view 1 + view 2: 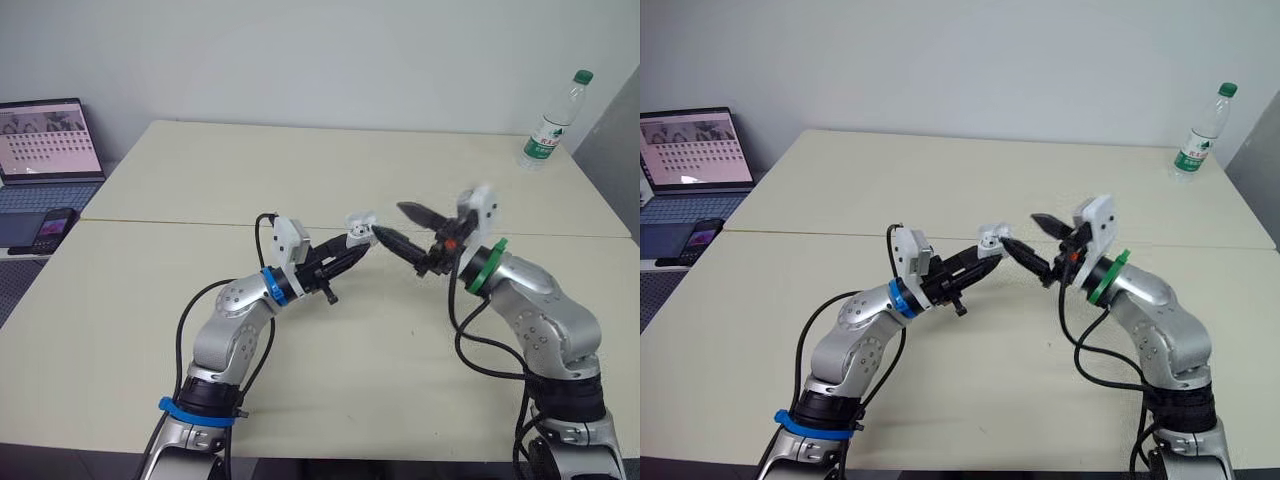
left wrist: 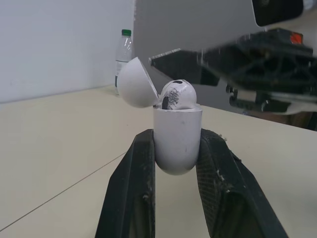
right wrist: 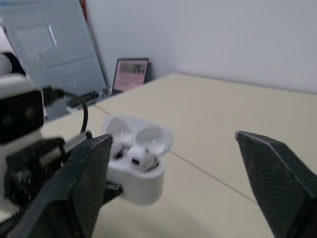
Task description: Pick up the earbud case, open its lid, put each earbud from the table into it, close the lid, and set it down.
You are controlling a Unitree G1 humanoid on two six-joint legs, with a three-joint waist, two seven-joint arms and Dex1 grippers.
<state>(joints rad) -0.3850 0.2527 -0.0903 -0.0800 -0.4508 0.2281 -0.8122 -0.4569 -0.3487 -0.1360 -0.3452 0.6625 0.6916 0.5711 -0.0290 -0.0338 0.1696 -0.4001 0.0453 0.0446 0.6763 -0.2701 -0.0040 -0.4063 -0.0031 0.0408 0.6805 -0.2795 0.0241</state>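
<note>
Case (image 2: pixel 177 141), lid (image 2: pixel 134 83) open, clamped in left gripper (image 1: pixel 350 252); earbud (image 2: pixel 177 94) sits proud; right gripper (image 1: pixel 392 221) wide, empty; risk: lid jams on unseated earbud, or nudge tips case.

A pale table (image 1: pixel 250 180) carries a water bottle (image 1: pixel 553 120) at its far right corner.
</note>
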